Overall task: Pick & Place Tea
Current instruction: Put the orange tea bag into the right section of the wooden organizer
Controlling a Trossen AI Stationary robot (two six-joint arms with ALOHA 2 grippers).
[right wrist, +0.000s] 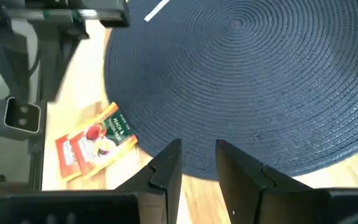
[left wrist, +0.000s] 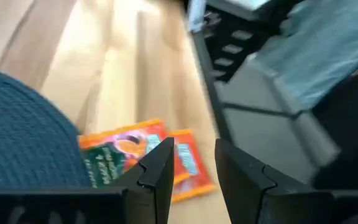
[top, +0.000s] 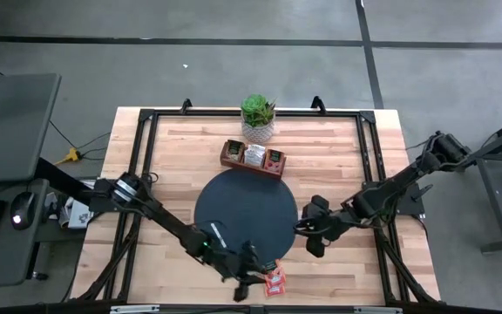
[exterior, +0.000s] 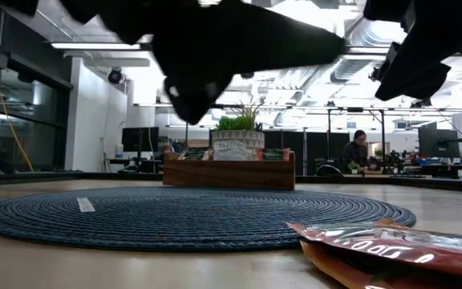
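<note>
The left tool [top: 249, 281] is hovering over the near edge of the bench [top: 181, 157], its fingers [left wrist: 160, 168] standing narrowly apart and holding nothing. Just beside it, two orange-red tea sachets [top: 274, 279] are lying overlapped off the dark round mat [top: 245, 209]. The right tool [top: 308, 234] is waiting at the mat's right rim, narrowly parted and empty.

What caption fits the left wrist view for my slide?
Left gripper, fingers apart and empty, hovers above two orange tea sachets lying on the wooden table beside the dark round mat.
</note>
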